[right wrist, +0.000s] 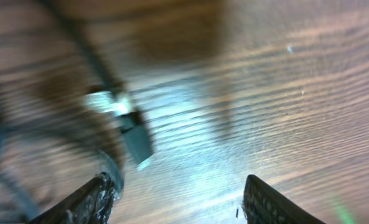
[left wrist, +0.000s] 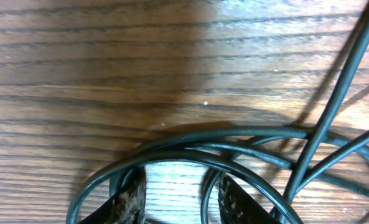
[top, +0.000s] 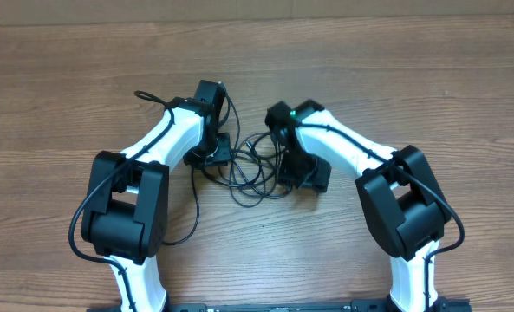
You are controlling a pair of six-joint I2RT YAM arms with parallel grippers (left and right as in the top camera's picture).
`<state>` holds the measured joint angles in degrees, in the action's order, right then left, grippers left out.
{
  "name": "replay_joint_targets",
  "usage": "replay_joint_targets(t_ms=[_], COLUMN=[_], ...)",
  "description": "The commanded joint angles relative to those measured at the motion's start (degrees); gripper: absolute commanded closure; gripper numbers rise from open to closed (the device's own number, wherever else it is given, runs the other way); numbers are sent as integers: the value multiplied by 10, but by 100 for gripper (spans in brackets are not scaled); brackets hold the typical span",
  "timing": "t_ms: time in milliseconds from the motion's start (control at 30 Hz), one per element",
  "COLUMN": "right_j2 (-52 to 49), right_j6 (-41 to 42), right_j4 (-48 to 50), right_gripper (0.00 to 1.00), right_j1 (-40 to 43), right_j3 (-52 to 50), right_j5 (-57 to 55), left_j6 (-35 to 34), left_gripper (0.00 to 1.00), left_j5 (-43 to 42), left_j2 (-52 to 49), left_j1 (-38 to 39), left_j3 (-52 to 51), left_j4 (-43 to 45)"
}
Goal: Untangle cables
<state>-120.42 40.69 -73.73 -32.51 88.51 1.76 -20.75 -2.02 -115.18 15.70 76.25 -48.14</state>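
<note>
1. The cables [top: 255,173] lie in loose black loops, bunched near the middle of the table [top: 395,69], between your two claws.
2. Your left gripper [left wrist: 181,205] sits low over the wood with its jaws partway apart. Several strands arc across its fingertips [left wrist: 131,202]. One strand runs down between them, unclamped.
3. Your right gripper [right wrist: 178,205] has its jaws wide apart, holding nothing. The view is blurred. A silver-tipped plug [right wrist: 127,127] lies near one finger.

I see the surface [top: 369,69] as brown wood grain with a soft sheen. The cables [left wrist: 333,93] are smooth, slightly glossy black. One plug [right wrist: 119,118] shows bright metal.
</note>
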Motion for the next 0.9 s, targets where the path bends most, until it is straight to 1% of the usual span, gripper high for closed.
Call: replay_joint_targets(t_ms=[0,133,233,433,533,667,867], right_j2=[4,4,3,3,3,3,3], right_j6=[-71,-71,-49,-47,-39,-2,0], right_j4=[-8,0,15,68,92,92,94], right_gripper=[33,30,30,26,21,21,21], right_j1=[2,-11,-25,-38,-38,-37,-36], right_j3=[61,60,43,-8,-38,-66,-95], right_j5=[46,48,41,30,1,-66,-80], left_j6=[10,10,10,10,10,10,11], left_gripper=[61,60,61,61,60,60,60], left_j5=[26,26,26,26,26,26,28], left_j2=[-7,-7,-7,-7,-7,-7,-7], left_j1=[-3,-4,-4,-4,-4,-3,-4], left_j3=[-16,-16,-16,-16,-16,-16,-16], left_j4=[0,0,0,0,0,0,-2])
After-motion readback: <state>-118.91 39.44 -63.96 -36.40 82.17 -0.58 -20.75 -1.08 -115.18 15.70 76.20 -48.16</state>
